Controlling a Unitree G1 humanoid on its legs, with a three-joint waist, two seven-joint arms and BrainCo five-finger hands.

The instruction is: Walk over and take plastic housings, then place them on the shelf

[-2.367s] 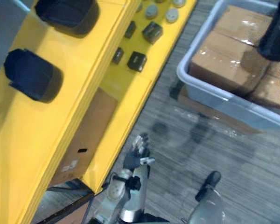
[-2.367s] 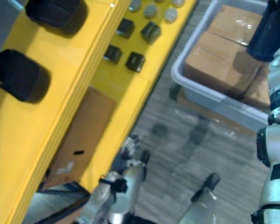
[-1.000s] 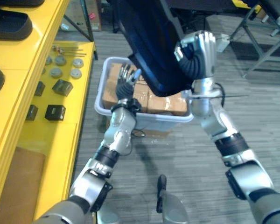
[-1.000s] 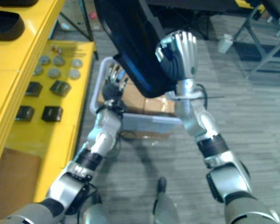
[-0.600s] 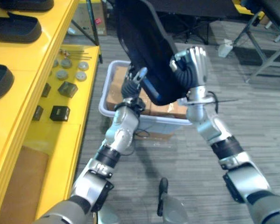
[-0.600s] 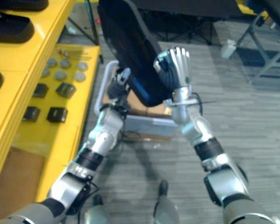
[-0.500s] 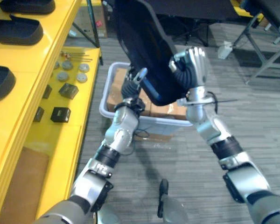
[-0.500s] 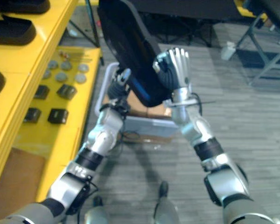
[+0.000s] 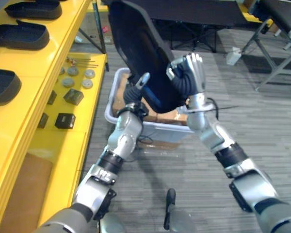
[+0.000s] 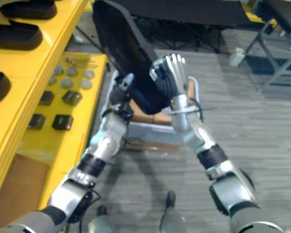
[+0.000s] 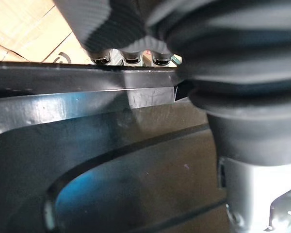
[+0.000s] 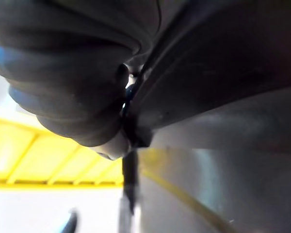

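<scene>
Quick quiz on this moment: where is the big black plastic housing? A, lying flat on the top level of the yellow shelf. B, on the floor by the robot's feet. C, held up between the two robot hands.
C: the black plastic housing is raised between the left robot hand and the right robot hand, one on each side of it, over the grey bin.

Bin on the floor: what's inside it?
Brown cardboard boxes show inside the bin, along its left and front edges. The black housing, held up in front of it, covers the rest of the inside, so whether anything else is in there cannot be seen.
</scene>
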